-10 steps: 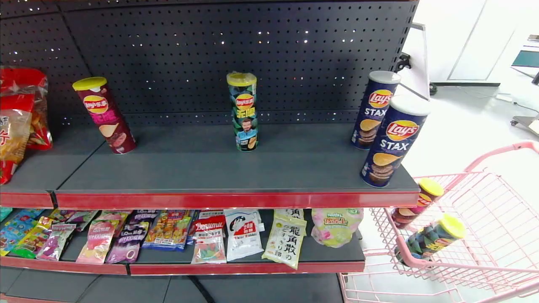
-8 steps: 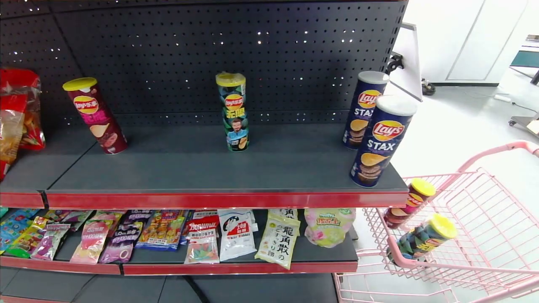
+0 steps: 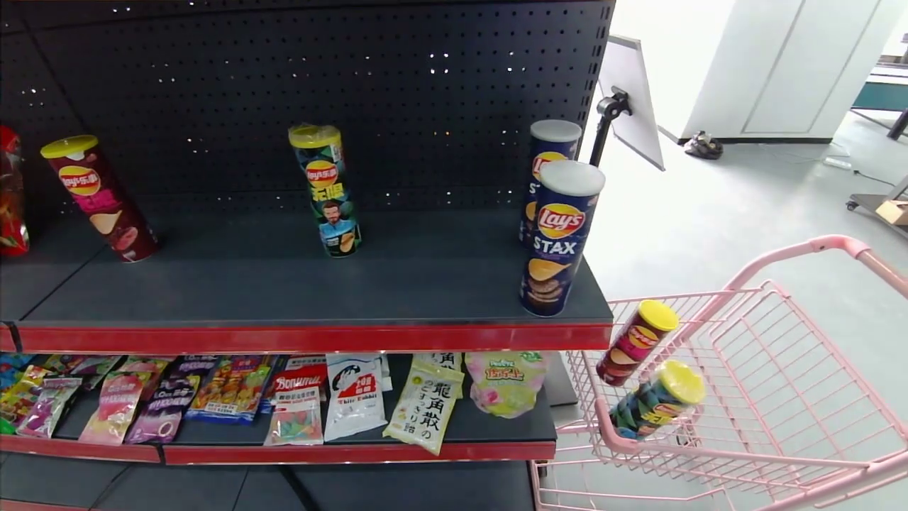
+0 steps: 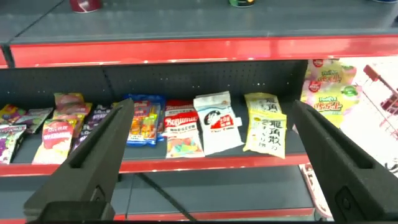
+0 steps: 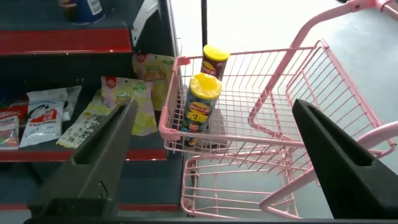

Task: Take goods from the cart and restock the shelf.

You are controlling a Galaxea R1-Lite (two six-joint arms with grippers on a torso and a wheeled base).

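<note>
Maroon can (image 3: 636,343), dark can (image 3: 656,401) lean in your cart (image 3: 816,248) lower right, lids upper-right; left gripper (image 4: 211,104), right gripper (image 5: 214,102) gaping.

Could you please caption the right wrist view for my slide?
Open right gripper faces pink cart holding two chip cans.

The shelf (image 3: 425,284) carries four standing chip cans (image 3: 557,238), snack bags (image 3: 355,397) beneath.

Six cans (image 3: 560,238), one cart (image 3: 816,248), perhaps a dozen packets (image 3: 355,397).
</note>
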